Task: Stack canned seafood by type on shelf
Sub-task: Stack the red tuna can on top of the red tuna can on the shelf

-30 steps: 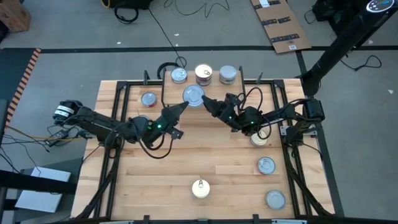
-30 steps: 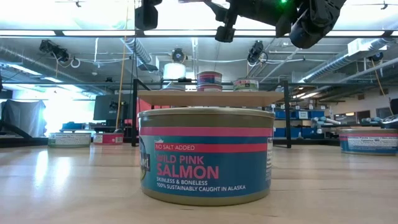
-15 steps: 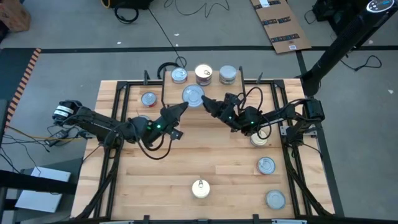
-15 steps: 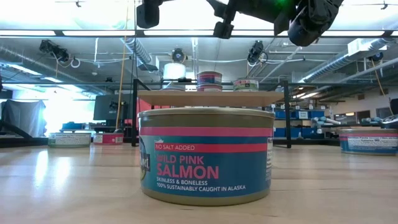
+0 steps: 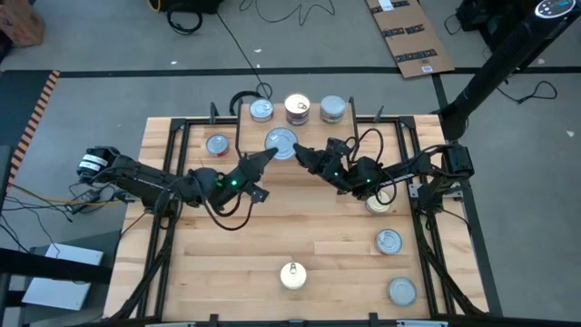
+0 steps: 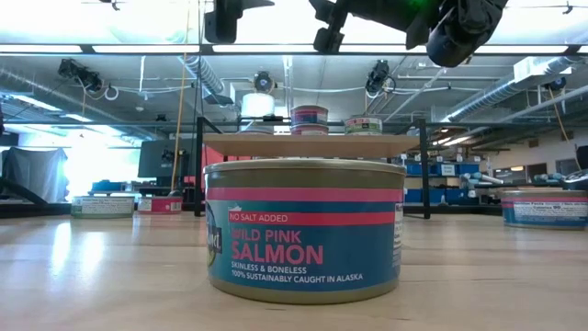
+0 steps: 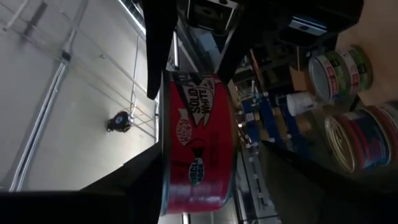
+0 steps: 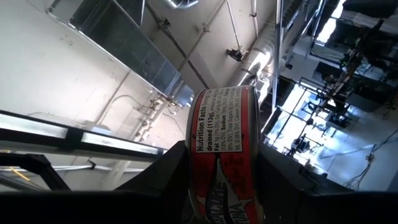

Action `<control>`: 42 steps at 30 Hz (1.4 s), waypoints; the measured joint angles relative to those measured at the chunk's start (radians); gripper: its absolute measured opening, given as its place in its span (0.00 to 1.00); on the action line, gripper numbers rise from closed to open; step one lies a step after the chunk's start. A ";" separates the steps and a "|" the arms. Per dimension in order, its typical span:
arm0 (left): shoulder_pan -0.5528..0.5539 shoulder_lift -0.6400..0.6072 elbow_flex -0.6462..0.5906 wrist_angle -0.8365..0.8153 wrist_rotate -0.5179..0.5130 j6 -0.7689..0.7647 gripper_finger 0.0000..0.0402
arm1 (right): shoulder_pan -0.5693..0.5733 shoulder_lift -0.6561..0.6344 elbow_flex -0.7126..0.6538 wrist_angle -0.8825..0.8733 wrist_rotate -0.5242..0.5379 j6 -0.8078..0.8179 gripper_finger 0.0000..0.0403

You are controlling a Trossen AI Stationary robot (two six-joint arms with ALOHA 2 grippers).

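Red-labelled round metal tin (image 5: 282,141) gripped by right gripper (image 5: 300,153), left gripper (image 5: 265,156) part open.

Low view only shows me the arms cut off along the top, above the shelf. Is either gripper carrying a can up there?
Observer: Yes. The right wrist view shows a red can clamped in the right gripper.
Operator: And where is the left arm?
Observer: Seen from above, the left gripper is at that same can, coming from the opposite side.
Operator: What else is close to it?
Observer: In the high view the can is just in front of a row of three cans.
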 joint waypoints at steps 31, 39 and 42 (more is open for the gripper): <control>0.001 0.003 -0.003 0.052 -0.086 -0.050 0.36 | -0.017 -0.007 0.003 -0.101 -0.047 -0.353 0.56; 0.051 -0.004 -0.004 0.046 -0.149 -0.069 0.36 | -0.030 -0.153 0.003 -0.412 -0.048 -0.471 0.53; 0.088 -0.004 -0.004 0.040 -0.163 -0.087 0.36 | -0.018 -0.247 0.003 -0.564 -0.045 -0.541 0.52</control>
